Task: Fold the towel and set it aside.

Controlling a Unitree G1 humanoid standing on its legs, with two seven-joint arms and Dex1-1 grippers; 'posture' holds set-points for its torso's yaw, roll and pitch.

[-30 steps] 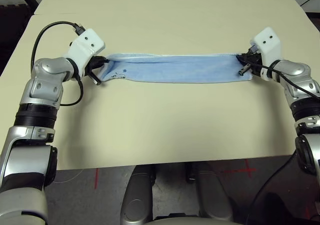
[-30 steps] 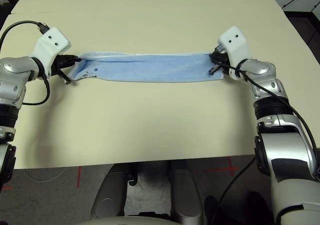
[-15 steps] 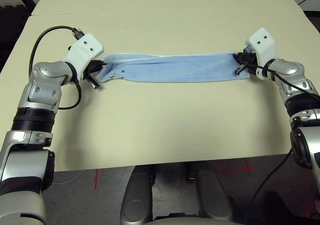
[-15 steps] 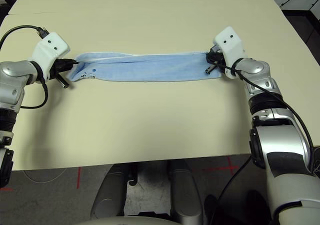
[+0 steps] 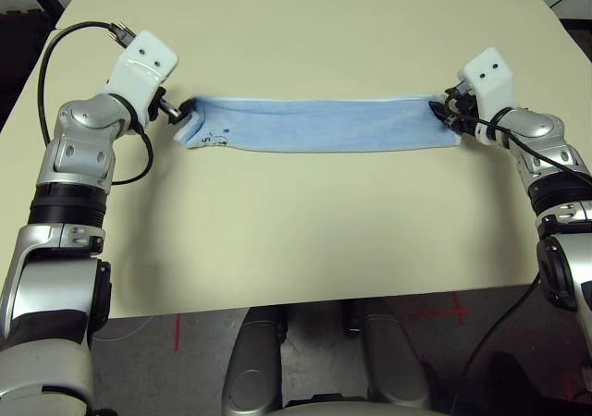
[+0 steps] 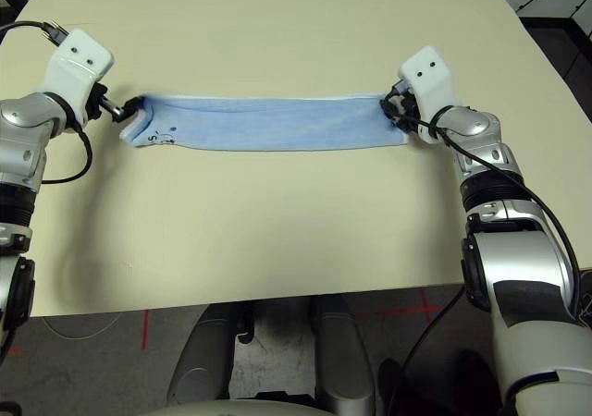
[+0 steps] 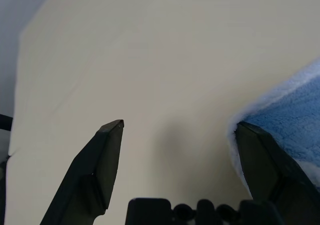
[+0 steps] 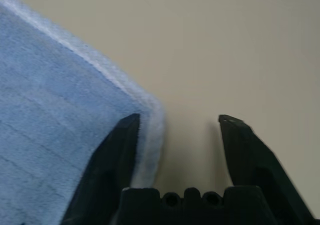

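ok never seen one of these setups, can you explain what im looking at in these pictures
This is a two-armed robot at a table. Two pictures come from its head, one per eye, looking down over its silver arms. The other two come from cameras on its wrists, looking along each gripper's black fingers.

On the table lies a light-blue towel, in a long strip. The left gripper is at one end and the right gripper at the other. Both are open, each with one finger over the cloth, so nothing is gripped.

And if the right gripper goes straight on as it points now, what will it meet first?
Between the open fingers of the right gripper lies bare table, but one finger overlaps the towel's edge, so it may meet that first; depth is unclear.
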